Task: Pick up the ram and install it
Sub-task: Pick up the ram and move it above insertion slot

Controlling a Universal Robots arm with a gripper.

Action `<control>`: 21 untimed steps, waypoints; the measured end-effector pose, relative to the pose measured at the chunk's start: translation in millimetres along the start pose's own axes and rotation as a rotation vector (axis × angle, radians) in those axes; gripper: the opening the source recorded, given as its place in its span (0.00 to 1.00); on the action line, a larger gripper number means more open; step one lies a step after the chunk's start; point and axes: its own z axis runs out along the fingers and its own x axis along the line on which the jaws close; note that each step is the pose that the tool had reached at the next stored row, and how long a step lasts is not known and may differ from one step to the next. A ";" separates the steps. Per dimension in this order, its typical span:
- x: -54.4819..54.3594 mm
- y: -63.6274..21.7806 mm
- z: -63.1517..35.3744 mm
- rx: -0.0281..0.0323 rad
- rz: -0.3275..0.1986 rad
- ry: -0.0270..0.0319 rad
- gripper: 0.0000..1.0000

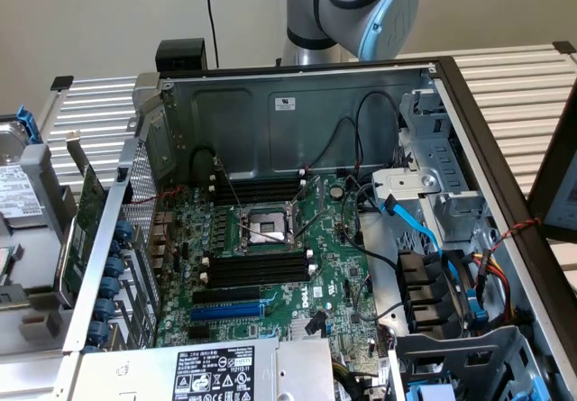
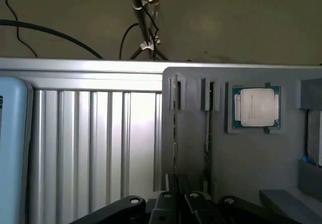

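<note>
I count two thin dark ram sticks [image 2: 175, 123] on edge in one grey tray [image 2: 251, 173], plus one square silver-lidded processor chip [image 2: 256, 106]. One open grey metal computer case [image 1: 243, 113] holds one green motherboard [image 1: 332, 239], one square metal processor socket [image 1: 263, 227], two banks of black memory slots [image 1: 257, 268] and one blue plastic expansion slot [image 1: 227, 311].

Silver arm [image 1: 335, 4] with a blue-capped joint, bent at the elbow; black claw [image 2: 183, 200] fully closed.
</note>
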 end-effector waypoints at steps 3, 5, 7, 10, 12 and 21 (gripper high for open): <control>1.4 -3.3 -13.5 0.0001 0.000 -0.0001 0.12; 2.7 -6.8 -22.5 0.0002 0.000 -0.0001 0.12; 4.4 -11.1 -31.5 0.0001 0.000 -0.0001 0.12; 7.4 -18.5 -45.3 0.0001 0.000 -0.0001 0.12; 9.4 -23.4 -54.3 -0.0001 0.000 0.0000 0.12; 22.6 -53.0 -95.0 -0.0006 0.000 -0.0002 0.12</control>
